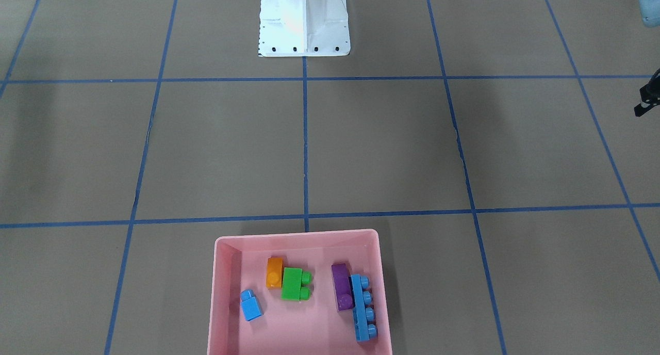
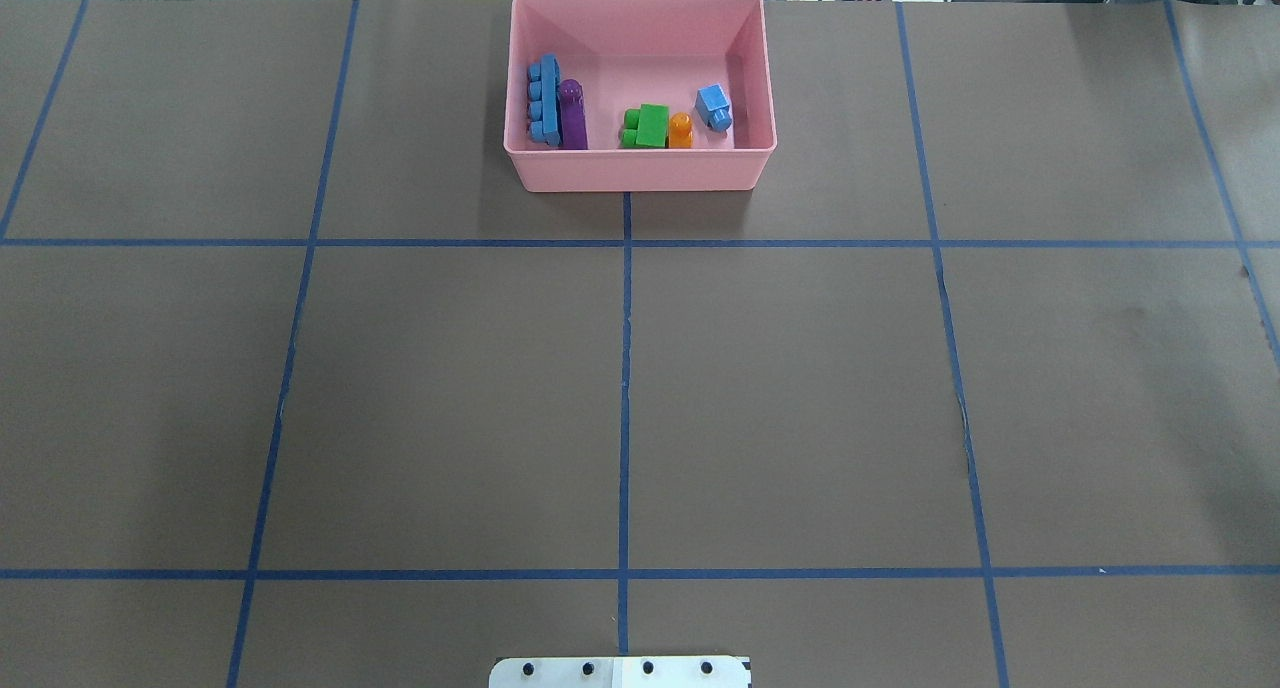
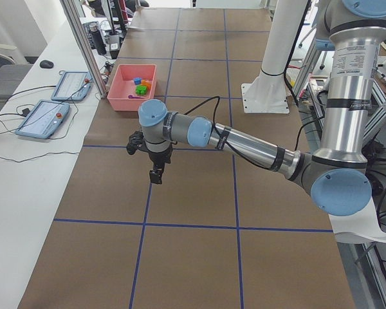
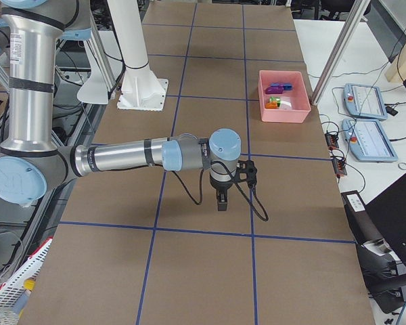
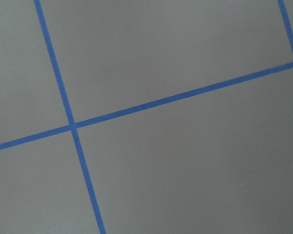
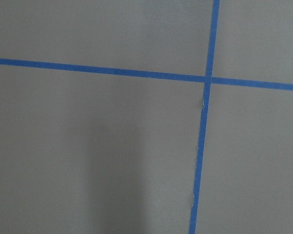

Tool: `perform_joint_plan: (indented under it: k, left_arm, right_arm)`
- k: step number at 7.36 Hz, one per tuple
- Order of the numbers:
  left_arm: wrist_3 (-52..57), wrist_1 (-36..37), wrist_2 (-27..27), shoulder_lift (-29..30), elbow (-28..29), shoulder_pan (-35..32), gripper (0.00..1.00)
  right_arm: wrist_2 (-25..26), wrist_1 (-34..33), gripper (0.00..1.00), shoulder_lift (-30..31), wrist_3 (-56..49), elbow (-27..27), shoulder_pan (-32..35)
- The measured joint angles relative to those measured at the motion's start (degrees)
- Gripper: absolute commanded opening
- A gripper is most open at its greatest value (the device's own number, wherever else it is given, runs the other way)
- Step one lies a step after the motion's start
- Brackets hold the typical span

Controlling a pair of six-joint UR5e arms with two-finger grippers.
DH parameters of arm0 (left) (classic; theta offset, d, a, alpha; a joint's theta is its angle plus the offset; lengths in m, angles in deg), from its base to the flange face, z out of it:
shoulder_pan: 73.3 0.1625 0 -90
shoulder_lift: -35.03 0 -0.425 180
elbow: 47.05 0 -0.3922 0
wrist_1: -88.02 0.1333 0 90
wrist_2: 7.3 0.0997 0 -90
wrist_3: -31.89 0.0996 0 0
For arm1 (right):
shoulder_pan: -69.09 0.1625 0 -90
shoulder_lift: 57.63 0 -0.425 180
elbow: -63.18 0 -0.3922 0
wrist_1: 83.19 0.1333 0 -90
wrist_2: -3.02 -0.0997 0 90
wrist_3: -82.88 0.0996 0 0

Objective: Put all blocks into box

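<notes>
The pink box [image 1: 296, 235] stands at the table's far side from the robot base, also in the overhead view [image 2: 640, 170]. Inside lie the orange block [image 1: 274, 272], the green block [image 1: 292, 284], the purple block [image 1: 341, 288], the small blue block [image 1: 251, 306] and the long blue block [image 1: 363, 313]. The left gripper [image 3: 156, 175] hangs above bare table, far from the box; I cannot tell if it is open. The right gripper [image 4: 221, 200] hangs likewise above bare table; its state cannot be told. Both wrist views show only table and tape.
The white robot base [image 1: 304, 22] stands at the table's robot side. Blue tape lines [image 2: 625, 368] grid the brown table. Tablets [image 3: 44, 120] and cables lie on the white side bench beyond the box. A black part of the left arm [image 1: 647, 97] pokes in at the edge.
</notes>
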Motion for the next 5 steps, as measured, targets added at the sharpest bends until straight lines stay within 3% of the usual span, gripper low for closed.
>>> perform_joint_plan:
  k: [5]
  left_arm:
    - [-0.7, -0.4, 0.1, -0.5, 2.8, -0.2, 1.00]
  right_arm:
    - [0.3, 0.1, 1.00, -0.4, -0.1, -0.4, 0.1]
